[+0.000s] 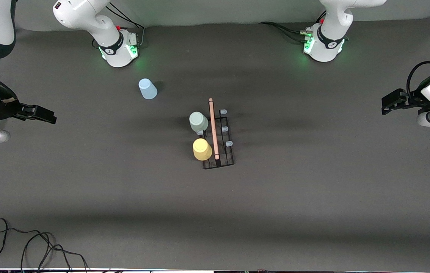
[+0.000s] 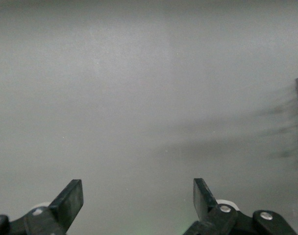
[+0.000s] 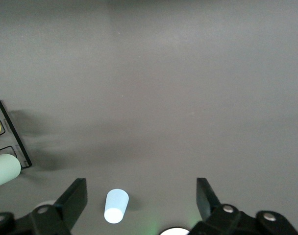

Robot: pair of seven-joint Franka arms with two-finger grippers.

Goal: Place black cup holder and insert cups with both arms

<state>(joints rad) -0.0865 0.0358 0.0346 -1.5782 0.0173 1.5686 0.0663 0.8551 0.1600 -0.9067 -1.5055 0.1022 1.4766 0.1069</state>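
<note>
The black cup holder [image 1: 225, 156] lies mid-table, its light-wood rod handle [image 1: 213, 129] along it. The grey-green cup [image 1: 198, 121] and the yellow cup [image 1: 202, 149] sit upside down on pegs on its side toward the right arm's end. The pale blue cup [image 1: 147, 88] stands upside down on the table, farther from the front camera, near the right arm's base. My right gripper [image 1: 52, 117] is open and empty over the right arm's end of the table. The right wrist view shows it [image 3: 139, 196] with the blue cup [image 3: 115, 205] and the holder [image 3: 12, 134]. My left gripper [image 1: 385, 105] is open and empty over the left arm's end. It also shows in the left wrist view [image 2: 137, 196].
Three bare pale-blue pegs [image 1: 223, 112] stand on the holder's side toward the left arm's end. Loose black cables [image 1: 29, 242] lie at the table's front edge, toward the right arm's end. The arm bases [image 1: 118, 47] stand along the back edge.
</note>
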